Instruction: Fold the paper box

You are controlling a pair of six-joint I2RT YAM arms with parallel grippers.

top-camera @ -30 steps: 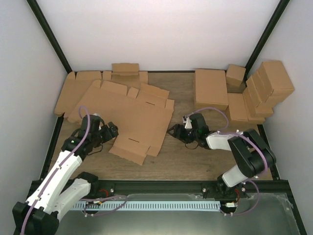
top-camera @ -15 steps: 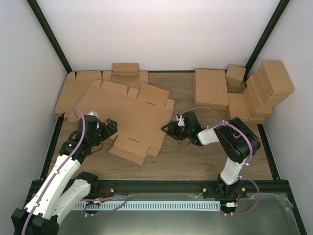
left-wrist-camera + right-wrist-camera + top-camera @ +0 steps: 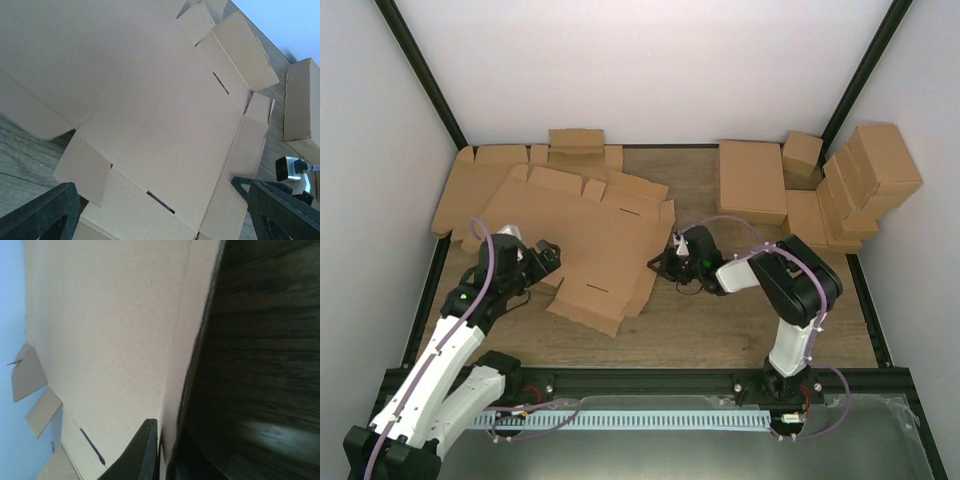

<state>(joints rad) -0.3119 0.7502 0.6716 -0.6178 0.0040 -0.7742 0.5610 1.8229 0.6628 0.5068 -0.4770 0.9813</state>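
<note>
Pinches only the thin right edge of the paper box (image 3: 585, 235) with the right gripper (image 3: 162, 447), fingers nearly together, centre of the top view. Holds the left gripper (image 3: 155, 187) wide open and empty at the sheet's lower left. Lies mostly flat, centre-left, upper-left corner overlapping flat blanks (image 3: 470, 190). May slip free or crease that edge on lifting, so shallow the bite; may skid unpinned across the table (image 3: 740, 320).

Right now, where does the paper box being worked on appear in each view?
Top external: paper box lies flat, left of centre.
Left wrist: paper box fills most of the frame.
Right wrist: paper box covers the left half.
Shared landmark: wooden table.
</note>
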